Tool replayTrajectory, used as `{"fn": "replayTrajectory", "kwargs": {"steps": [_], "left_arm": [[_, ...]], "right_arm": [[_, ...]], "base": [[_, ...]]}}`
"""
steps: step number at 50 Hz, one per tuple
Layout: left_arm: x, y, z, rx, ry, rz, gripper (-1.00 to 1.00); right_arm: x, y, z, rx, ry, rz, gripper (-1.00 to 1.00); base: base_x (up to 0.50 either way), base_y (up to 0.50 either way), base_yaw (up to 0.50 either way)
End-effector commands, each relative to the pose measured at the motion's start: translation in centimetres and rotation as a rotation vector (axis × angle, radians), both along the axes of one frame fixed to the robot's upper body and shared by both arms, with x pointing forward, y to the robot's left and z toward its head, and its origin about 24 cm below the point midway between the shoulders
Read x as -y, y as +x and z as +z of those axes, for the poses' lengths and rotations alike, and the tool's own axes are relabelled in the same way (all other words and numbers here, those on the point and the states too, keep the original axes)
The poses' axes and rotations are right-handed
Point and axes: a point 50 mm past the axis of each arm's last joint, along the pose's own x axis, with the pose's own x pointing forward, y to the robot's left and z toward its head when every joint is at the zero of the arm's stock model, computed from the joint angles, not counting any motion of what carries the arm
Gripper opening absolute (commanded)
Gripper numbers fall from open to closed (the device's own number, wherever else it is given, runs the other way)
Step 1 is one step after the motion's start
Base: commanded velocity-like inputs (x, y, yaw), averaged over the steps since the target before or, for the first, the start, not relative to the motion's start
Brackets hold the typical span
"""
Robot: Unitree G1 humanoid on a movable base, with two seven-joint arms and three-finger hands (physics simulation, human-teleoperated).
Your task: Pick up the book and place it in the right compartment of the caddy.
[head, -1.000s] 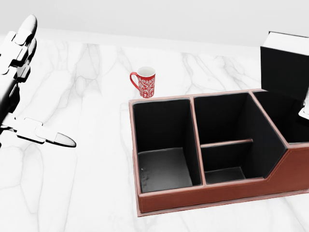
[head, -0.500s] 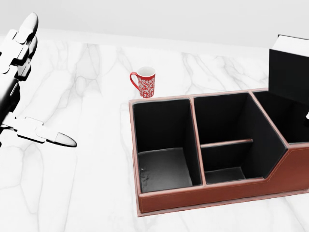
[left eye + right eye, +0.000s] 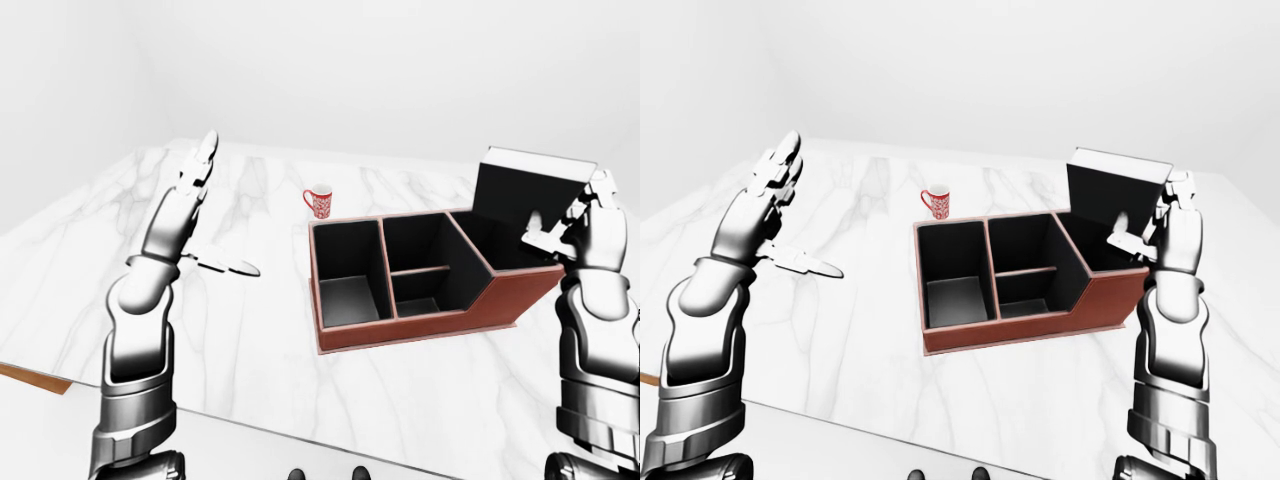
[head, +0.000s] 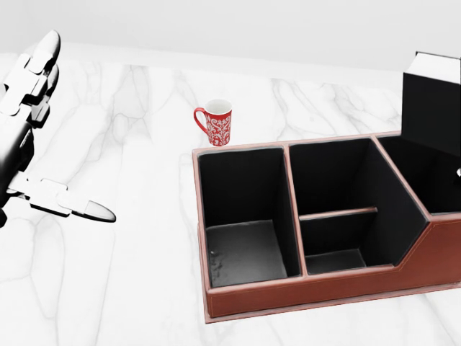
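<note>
Now | left robot hand [image 3: 190,205] raised, spread; right robot hand [image 3: 1170,230] holding book [image 3: 1110,190]

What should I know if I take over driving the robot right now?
Left hand: open, raised above the marble table, holding nothing.
Right hand: holding the book by its side.
The book is held up over the right compartment of the caddy.
The red mug sits beyond the caddy, untouched.
Done: the book is picked up and brought over the right compartment.
Left: lower the book into the right compartment and let go.
</note>
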Motion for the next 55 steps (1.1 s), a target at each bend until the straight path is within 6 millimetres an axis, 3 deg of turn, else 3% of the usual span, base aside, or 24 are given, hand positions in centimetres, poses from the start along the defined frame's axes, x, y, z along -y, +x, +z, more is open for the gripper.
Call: {"fn": "replayTrajectory", "kwargs": {"steps": [1,21,31,37,39,55], "left_arm": [[-0.1,0.0,0.1,0.009,-0.032,-0.004,1.0],[0.1,-0.1,0.2,0.013,-0.029,-0.007,1.0],[0.0,-0.1,0.1,0.009,-0.031,-0.006,1.0],[0.3,-0.5,1.2,0.053,-0.008,-0.022,1.0],[0.2,-0.2,0.4,0.024,-0.021,-0.012,1.0],[0.3,-0.3,0.9,0.041,-0.008,-0.018,1.0]], "right_arm": [[0.0,0.5,0.8,0.037,0.027,0.002,-1.0],[-0.6,2.6,0.6,0.002,0.059,0.019,-1.0],[-0.4,2.7,0.0,-0.022,0.069,0.012,-1.0],[-0.2,2.6,-0.3,-0.032,0.073,0.005,-1.0],[-0.1,2.4,-0.4,-0.035,0.074,0.001,-1.0],[0.7,2.2,-1.5,-0.067,0.104,-0.019,-1.0]], "base": [[0.0,0.0,0.0],[0.0,0.0,0.0],[0.0,0.0,0.0],[0.0,0.0,0.0],[0.0,0.0,0.0],[0.0,0.0,0.0]]}}
